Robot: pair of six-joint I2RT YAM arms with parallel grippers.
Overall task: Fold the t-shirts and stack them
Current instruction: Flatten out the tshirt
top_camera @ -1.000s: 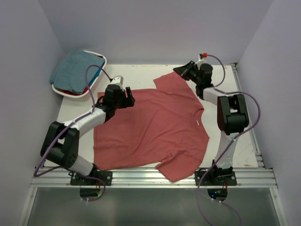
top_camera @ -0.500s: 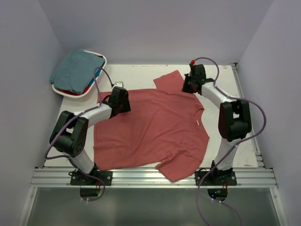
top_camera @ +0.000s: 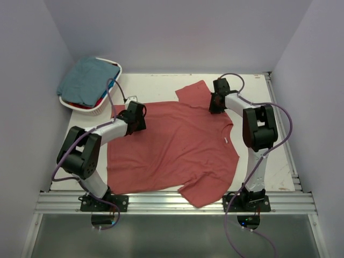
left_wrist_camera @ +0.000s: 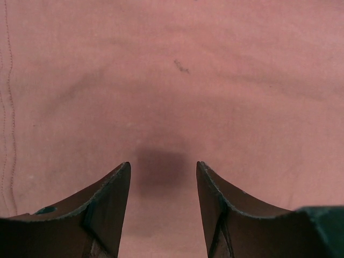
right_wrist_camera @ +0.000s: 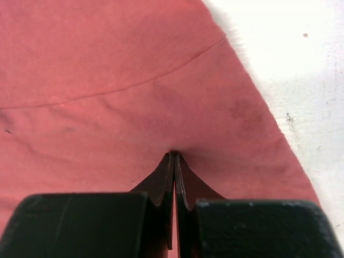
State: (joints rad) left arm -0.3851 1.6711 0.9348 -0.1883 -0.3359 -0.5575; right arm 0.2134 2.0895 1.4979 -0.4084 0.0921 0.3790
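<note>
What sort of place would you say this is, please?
Most likely a lab test cell, not a home: plain walls box in a white table, two arms are bolted to an aluminium rail, and a red t-shirt lies spread near a laundry basket.

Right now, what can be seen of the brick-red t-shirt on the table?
The brick-red t-shirt is soft, faded cloth, spread flat and unfolded on the white table. Its collar points right, with a far sleeve and a near sleeve. It shows light wrinkles and stitched seams. The right pincer is shut, down at the cloth beside the far sleeve. The left pincer stands open over the shirt's far left part.
</note>
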